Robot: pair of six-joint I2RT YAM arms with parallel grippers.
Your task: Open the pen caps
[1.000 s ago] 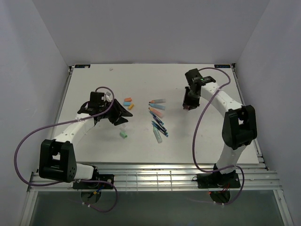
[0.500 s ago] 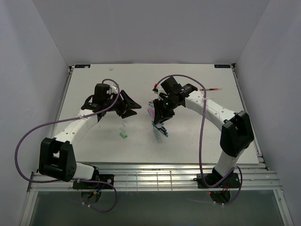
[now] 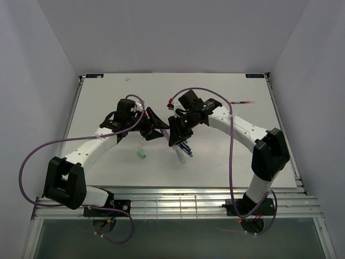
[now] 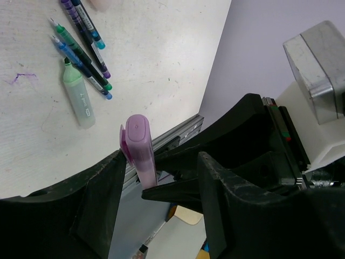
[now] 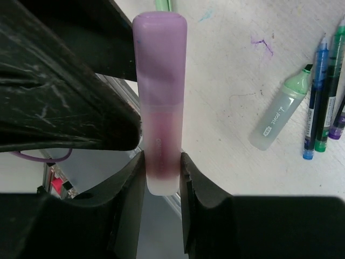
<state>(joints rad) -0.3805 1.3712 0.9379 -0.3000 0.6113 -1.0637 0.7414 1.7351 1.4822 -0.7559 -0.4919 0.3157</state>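
Note:
My right gripper (image 5: 161, 164) is shut on the clear lower barrel of a purple highlighter (image 5: 160, 145) and holds it above the table. Its pastel purple cap (image 5: 160, 54) is on and points at my left gripper. My left gripper (image 4: 161, 162) is open, and the purple cap (image 4: 137, 143) sits between its fingers, close to the left finger (image 4: 91, 194). In the top view the two grippers meet over the middle of the table, left gripper (image 3: 157, 125) against right gripper (image 3: 173, 135).
An uncapped green highlighter (image 4: 78, 100) lies beside several thin pens (image 4: 81, 48) on the white table (image 3: 215, 156). A loose green cap (image 3: 142, 154) lies near the left arm. A red pen (image 3: 242, 101) lies at the far right.
My right arm swung in from the far right, took the purple highlighter from the pen row and lifted it. My left gripper moved right until its fingers bracket the cap.

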